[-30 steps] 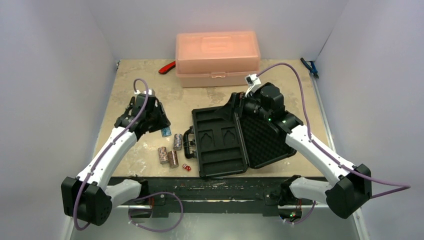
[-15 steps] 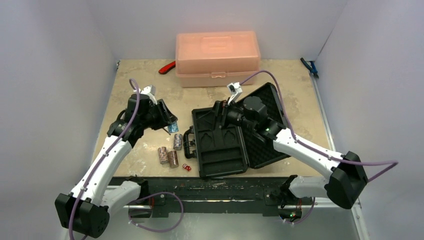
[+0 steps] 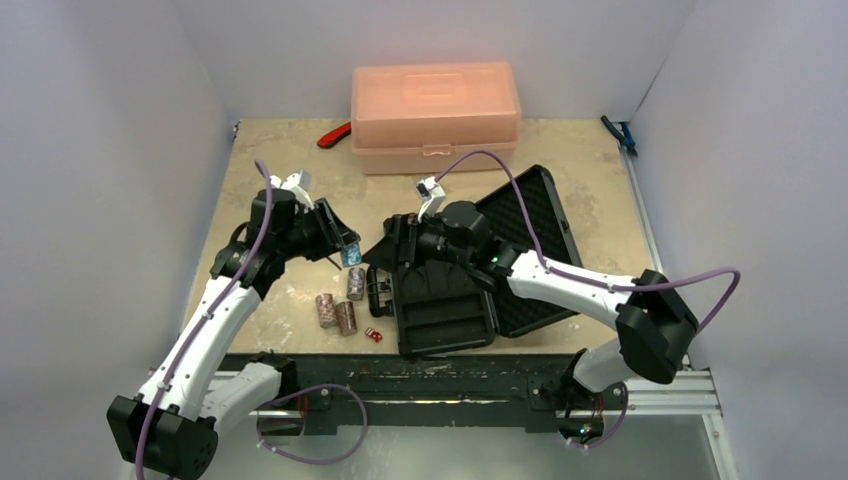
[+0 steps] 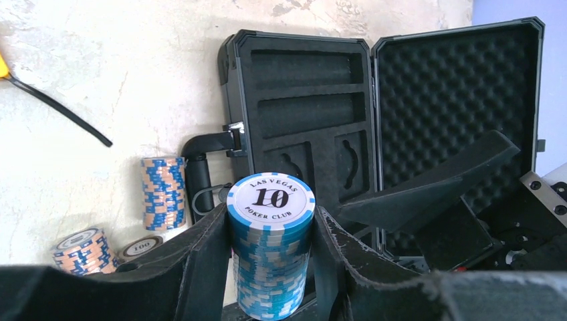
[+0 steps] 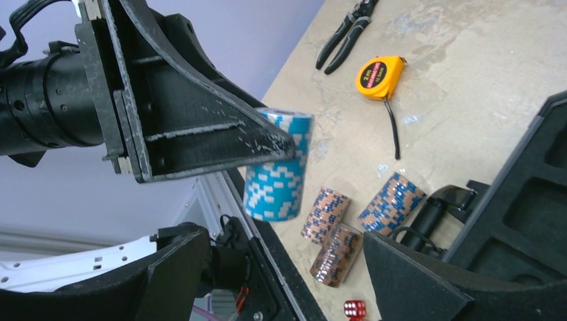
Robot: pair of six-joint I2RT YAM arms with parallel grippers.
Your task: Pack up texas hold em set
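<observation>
My left gripper [image 3: 350,250] is shut on a blue chip stack [image 4: 271,247] and holds it on its side above the table, left of the open black briefcase [image 3: 440,300]. The stack also shows in the right wrist view [image 5: 277,175]. My right gripper [image 3: 392,242] is open and empty over the case's left edge, jaws facing the stack and close to it. In its own view the right gripper [image 5: 287,281] is spread wide. Three reddish-brown chip stacks [image 3: 340,305] lie beside the case handle, with red dice [image 3: 372,336] near them. A die also shows in the right wrist view [image 5: 354,309].
A pink plastic box [image 3: 435,115] stands at the back. A red-handled tool [image 3: 335,135] lies to its left and blue-handled pliers [image 3: 620,135] lie at the back right. A yellow tape measure [image 5: 380,77] and pliers [image 5: 348,30] lie left of the chips.
My right arm swung left across the open case to the left gripper. My left gripper lifted the blue stack and carried it slightly right.
</observation>
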